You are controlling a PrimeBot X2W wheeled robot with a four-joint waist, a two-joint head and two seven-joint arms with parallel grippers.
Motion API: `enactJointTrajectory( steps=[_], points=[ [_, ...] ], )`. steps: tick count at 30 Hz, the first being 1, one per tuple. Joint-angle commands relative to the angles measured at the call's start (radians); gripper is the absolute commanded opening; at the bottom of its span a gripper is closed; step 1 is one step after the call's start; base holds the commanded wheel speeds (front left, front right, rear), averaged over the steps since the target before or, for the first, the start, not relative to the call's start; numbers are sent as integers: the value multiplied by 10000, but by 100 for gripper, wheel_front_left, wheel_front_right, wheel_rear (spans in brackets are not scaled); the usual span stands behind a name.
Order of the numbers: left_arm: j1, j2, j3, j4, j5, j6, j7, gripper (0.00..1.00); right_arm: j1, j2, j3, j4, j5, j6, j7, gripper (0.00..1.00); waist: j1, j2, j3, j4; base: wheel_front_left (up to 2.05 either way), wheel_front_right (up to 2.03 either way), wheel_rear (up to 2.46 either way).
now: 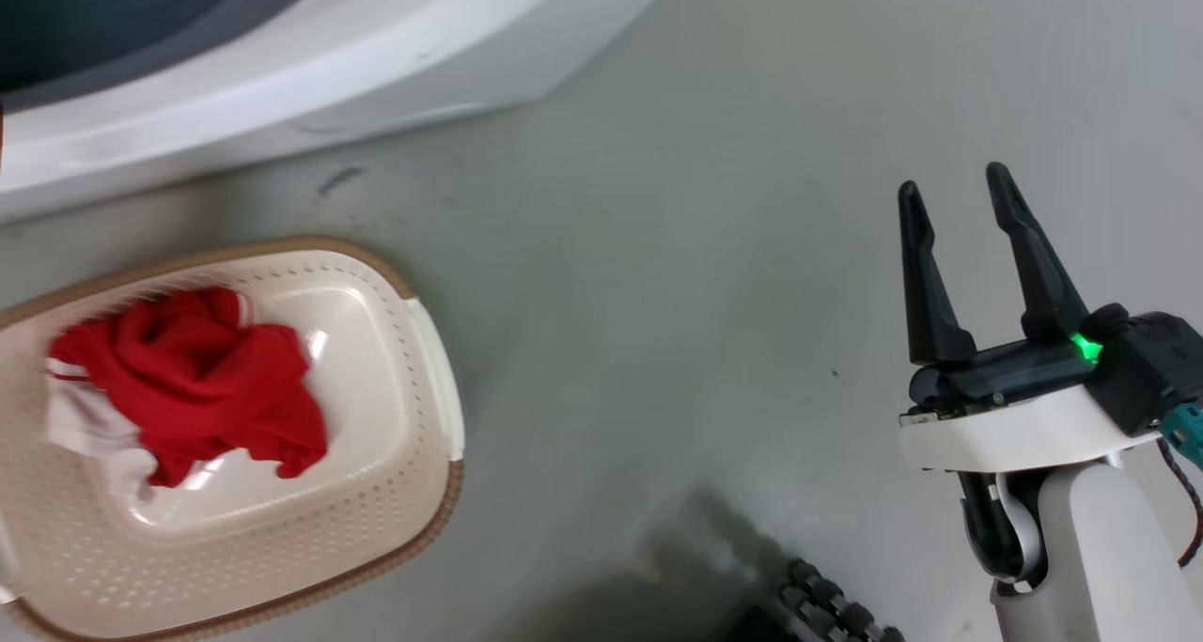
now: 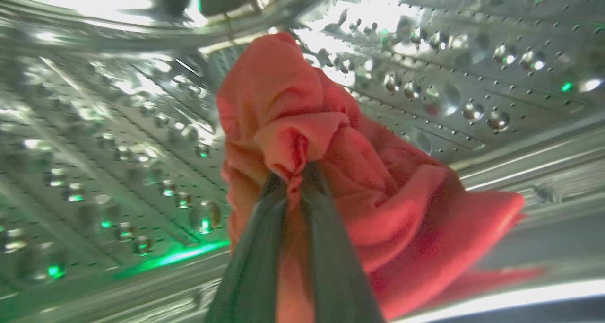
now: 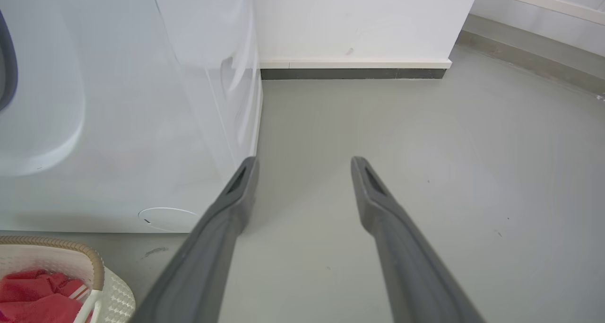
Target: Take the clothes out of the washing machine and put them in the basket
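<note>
The grey floor point(image 1: 658, 294) is stretching smooth and matte across the whole scene, catching a soft sheen. A dark scuff mark point(image 1: 338, 180) is sitting on it toward the far left, and a tiny dark speck point(image 1: 834, 373) is showing further right and nearer in. At the near edge a black ribbed piece point(image 1: 832, 609) is poking in beside a dim shadow; what it is, I can't tell. At the far end a white wall point(image 3: 359, 20) is standing, with a skirting strip point(image 3: 354, 70), pale over dark, running along its foot. To the right a second wall point(image 3: 543, 22) is angling away, a grey band point(image 3: 529, 53) edging its base.
</note>
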Motion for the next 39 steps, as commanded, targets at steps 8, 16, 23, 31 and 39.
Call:
enactJointTrajectory(
  steps=[8, 16, 23, 31, 39],
  points=[
    [1759, 39, -646, -333, -736, -17, -2362, 0, 362, 2, -435, 192, -575, -9, -20, 100, 0, 0, -1605, 1040, 0, 0, 0],
    [3394, -255, -1381, -615, -1021, -17, -4517, 0, 742, 2, -529, 365, -1000, -10, -20, 100, 0, 0, -2717, 1603, 0, 0, 0],
    [4503, -324, -1569, -690, -911, -18, -6380, 0, 1082, 2, -596, 461, -1317, -10, -20, 100, 0, 0, -3578, 2032, 0, 0, 0],
    [5765, -560, -982, -1820, -532, 392, -6933, 0, 1411, 2, -678, 589, -1556, -9, -20, 100, 0, 0, -4449, 2419, 0, 0, 0],
    [8079, -986, 241, -4963, 445, 816, -6937, 0, 1655, 2, -636, 716, -1726, -10, -20, 100, 0, 0, -5050, 2772, 0, 0, 0]
  ],
)
